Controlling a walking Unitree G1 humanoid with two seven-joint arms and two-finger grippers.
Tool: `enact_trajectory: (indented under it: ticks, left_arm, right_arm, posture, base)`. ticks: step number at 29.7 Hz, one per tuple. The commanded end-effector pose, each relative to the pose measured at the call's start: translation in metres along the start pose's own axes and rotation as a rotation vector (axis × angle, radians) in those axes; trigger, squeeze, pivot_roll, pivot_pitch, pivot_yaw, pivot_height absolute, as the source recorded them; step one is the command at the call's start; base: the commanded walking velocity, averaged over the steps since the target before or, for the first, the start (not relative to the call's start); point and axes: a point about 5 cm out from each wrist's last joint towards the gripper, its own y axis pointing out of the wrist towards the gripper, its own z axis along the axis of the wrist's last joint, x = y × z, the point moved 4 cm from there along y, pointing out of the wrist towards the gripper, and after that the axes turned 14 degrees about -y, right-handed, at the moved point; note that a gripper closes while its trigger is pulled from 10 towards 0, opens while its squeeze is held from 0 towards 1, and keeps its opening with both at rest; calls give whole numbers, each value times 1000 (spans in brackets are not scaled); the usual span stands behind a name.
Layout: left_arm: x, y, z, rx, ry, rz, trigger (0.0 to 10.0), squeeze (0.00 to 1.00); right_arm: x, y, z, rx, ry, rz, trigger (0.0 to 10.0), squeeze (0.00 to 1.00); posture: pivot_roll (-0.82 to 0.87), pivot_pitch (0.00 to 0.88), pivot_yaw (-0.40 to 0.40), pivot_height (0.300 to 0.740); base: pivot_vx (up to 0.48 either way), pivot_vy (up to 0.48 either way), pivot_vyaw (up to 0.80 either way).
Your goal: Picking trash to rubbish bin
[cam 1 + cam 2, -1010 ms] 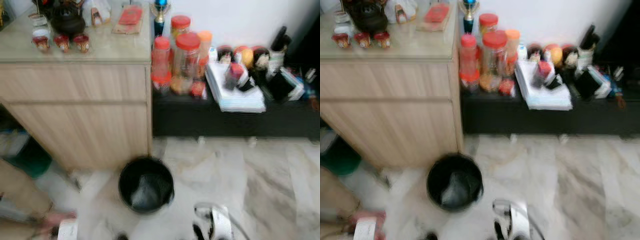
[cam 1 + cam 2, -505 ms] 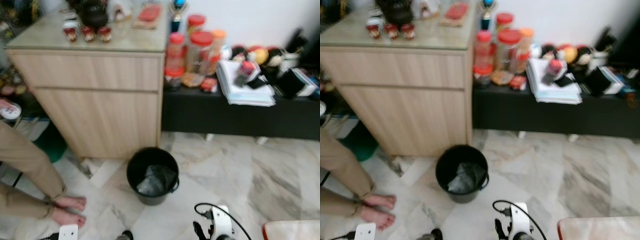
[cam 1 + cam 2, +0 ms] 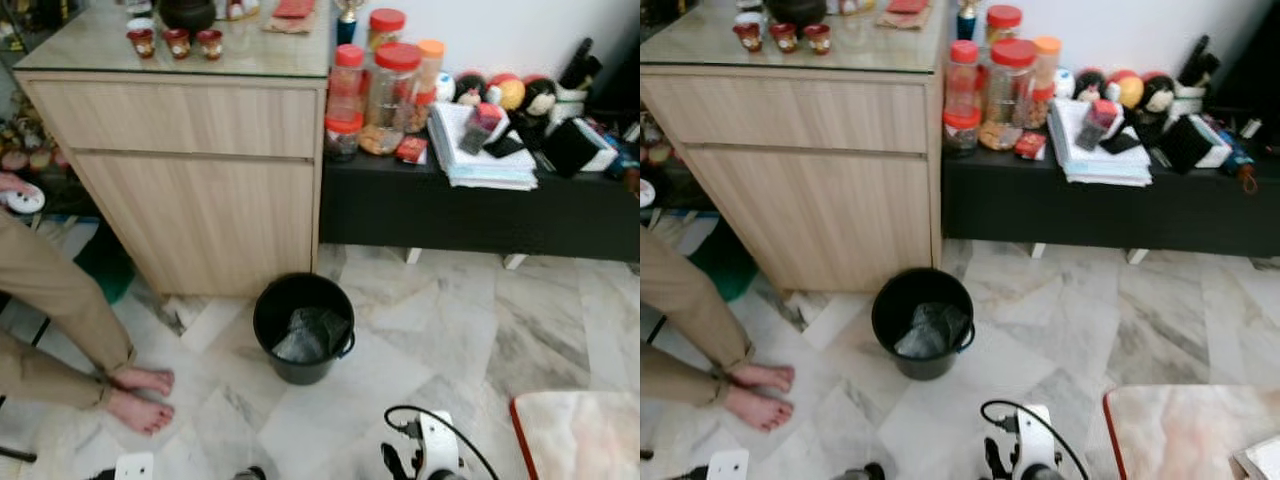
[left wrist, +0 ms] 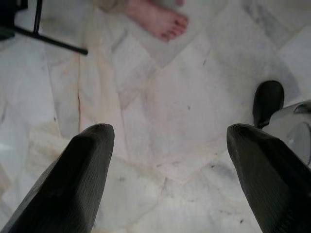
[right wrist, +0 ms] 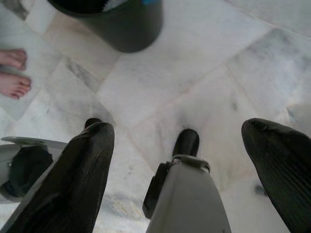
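Both grippers hang low over the marble floor (image 3: pixel 440 330) with their black fingers spread wide and nothing between them. In the left wrist view the left gripper (image 4: pixel 170 160) points down at pale veined tiles, with a person's bare foot (image 4: pixel 158 19) further off. In the right wrist view the right gripper (image 5: pixel 182 160) hovers above the robot's own leg, and the base of the black rubbish bin (image 5: pixel 114 22) stands beyond it, with two bare feet (image 5: pixel 13 70) off to one side.

From the head camera, the rubbish bin (image 3: pixel 303 328) stands on the floor just in front of a light wooden cabinet (image 3: pixel 195 170), near its right corner. Crumpled dark plastic (image 3: pixel 312 335) lies inside the bin. To the right of the cabinet a low black shelf (image 3: pixel 470 215) carries red-lidded jars (image 3: pixel 385 85), a stack of papers (image 3: pixel 490 160) and assorted small items. A person in tan trousers (image 3: pixel 45 310) stands barefoot at the robot's left. A red-edged table stands at the lower right.
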Motion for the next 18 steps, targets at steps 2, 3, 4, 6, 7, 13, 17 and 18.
enact_trajectory:
  ticks: [2,3,4,6,7,13,17,18]
  left_arm:
    - [-3,-1,-7,-17,3,5,10000,0]
    - [-3,-1,-7,-17,3,5,10000,0]
    - [-3,-1,-6,-17,3,5,10000,0]
    - [-3,-1,-6,-16,1,5,10000,0]
    - [-3,-1,-6,-16,0,5,10000,0]
    - [-2,-1,-4,-11,1,2,10000,0]
    - [-2,-1,-3,-8,-2,0,10000,0]
    - [-2,-1,-3,-7,-2,0,10000,0]
  right_arm:
    - [0,-1,-7,-21,7,-2,10000,0]
    - [-1,-1,-7,-22,7,-2,10000,0]
    - [-1,-1,-7,-21,7,-2,10000,0]
    - [-1,-1,-7,-21,8,-2,10000,0]
    - [-1,-1,-7,-21,9,-2,10000,0]
    - [-1,-1,-7,-21,8,-1,10000,0]
    - [-1,-1,-7,-22,8,-1,10000,0]
    - [-1,-1,-7,-22,8,-1,10000,0]
  posture:
    - [76,175,-32,740]
    - [76,175,-32,740]
    - [75,174,-31,740]
    - [75,171,-30,740]
    - [74,171,-29,740]
    - [75,165,-29,740]
    - [75,164,-30,740]
    - [76,165,-29,740]
  base:
    - [-142,0,0]
    - [0,0,0]
    - [0,0,0]
    - [0,0,0]
    - [0,0,0]
    - [-94,0,0]
    - [-142,0,0]
    - [0,0,0]
